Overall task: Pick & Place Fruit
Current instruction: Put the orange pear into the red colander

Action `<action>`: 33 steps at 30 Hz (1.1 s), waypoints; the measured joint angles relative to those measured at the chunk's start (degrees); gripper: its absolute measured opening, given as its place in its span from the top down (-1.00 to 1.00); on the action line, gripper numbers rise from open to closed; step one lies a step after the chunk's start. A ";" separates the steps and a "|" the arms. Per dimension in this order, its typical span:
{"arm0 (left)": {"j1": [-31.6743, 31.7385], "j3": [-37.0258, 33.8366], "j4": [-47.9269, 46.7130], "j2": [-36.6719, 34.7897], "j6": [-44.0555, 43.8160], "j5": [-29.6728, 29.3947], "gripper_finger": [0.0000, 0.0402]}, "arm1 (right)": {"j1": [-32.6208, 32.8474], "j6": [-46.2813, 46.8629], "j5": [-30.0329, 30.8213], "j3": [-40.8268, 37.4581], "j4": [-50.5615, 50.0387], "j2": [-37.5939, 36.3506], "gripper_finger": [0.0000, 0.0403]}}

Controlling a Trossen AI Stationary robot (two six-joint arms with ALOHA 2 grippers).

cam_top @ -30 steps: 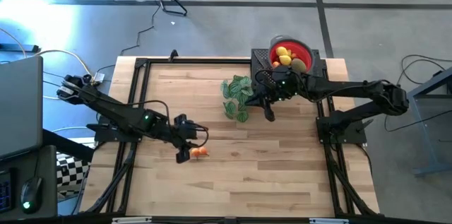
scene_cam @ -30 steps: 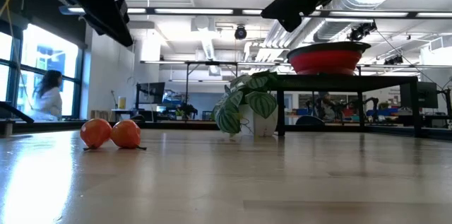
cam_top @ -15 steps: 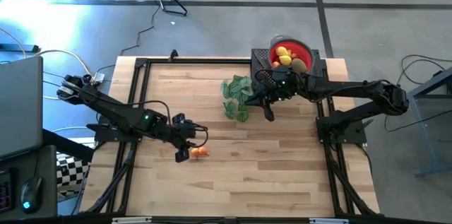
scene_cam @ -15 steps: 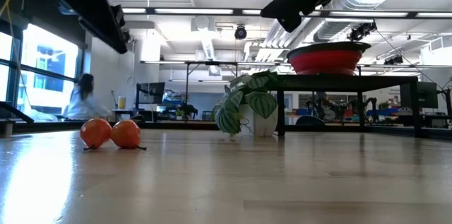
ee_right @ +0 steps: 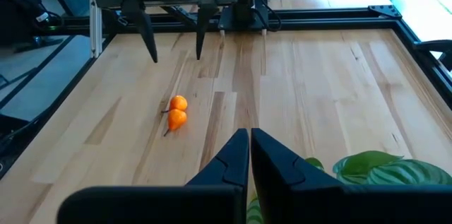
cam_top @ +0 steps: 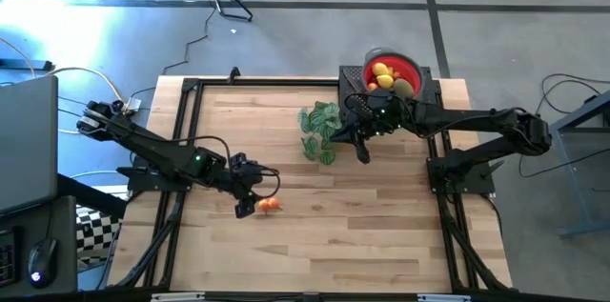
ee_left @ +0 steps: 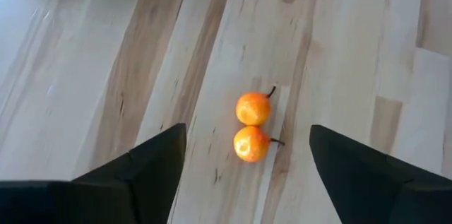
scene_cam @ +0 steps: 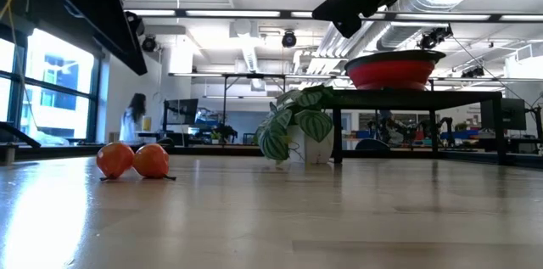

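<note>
Beyond the table [cam_top: 381,235], a person [scene_cam: 133,118] is seen; two oranges [ee_left: 251,126] lie below the spread left gripper [ee_left: 244,164], while the clenched right gripper [ee_right: 250,155] is held by the plant [cam_top: 319,130].

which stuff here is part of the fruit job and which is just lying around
Job:
- two small orange toy fruits with stems, together on the wood table
- yellow, red and brown-green toy fruits in the round red bowl

Lying about:
- green leafy plant sprig

Two orange fruits [ee_left: 251,126] lie touching on the desk [cam_top: 381,216]. One red bowl [cam_top: 404,62] holds a heap of yellow and brownish fruits [cam_top: 386,76], too bunched to count. One leafy plant sprig [cam_top: 319,130].
</note>
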 joint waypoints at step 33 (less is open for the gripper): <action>-0.02 -17.74 28.04 7.57 -4.41 4.06 -0.48 | 0.00 1.31 0.48 0.00 0.17 0.00 0.96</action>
